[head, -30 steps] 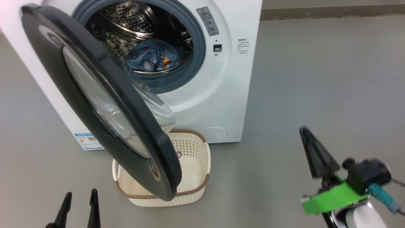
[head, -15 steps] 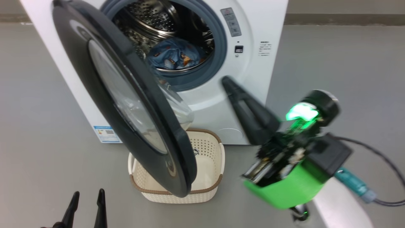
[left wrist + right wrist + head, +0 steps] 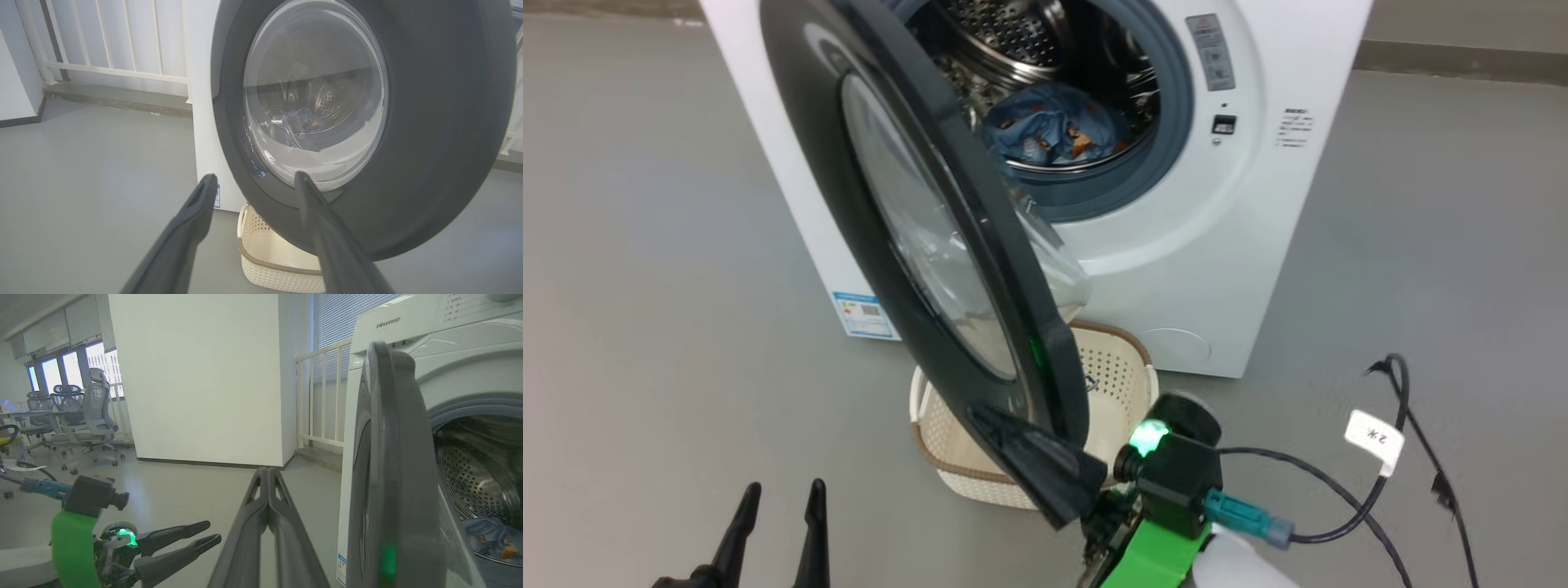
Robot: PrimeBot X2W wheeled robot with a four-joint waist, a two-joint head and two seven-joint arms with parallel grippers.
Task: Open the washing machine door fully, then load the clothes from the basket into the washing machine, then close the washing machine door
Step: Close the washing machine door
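Washing machine door is swung well out from the washing machine. It's hinged on the robot's left side of the opening, with the glass bulge facing back toward the drum. The grey gasket is exposed around the right of the opening. Blue label sticker sits low on the front, left of the door.

Clothes: blue bundle with orange prints, lying in the bottom of the drum, inside the gasket lip.

Basket: on the floor, hard against the foot of the machine front, directly under the door's lower edge. From the head view the door rim covers part of it.

Right end effector: fingers pressed together into one point, nothing between them. The tip is at the lowest part of the door rim, on the outer-face side. The right wrist view has the door edge-on, just right of the fingers. Touching the rim or just off it, can't tell. The green wrist light is on and throws a green spot onto the door rim. Teal plug sits at that wrist, with a white tag out to its right.

Left end effector: low on the robot's left, apart from the door. Fingers are spread with a clear gap, gripping nothing, and point at the door's outer face. In the left wrist view the drum and clothes show through the glass.
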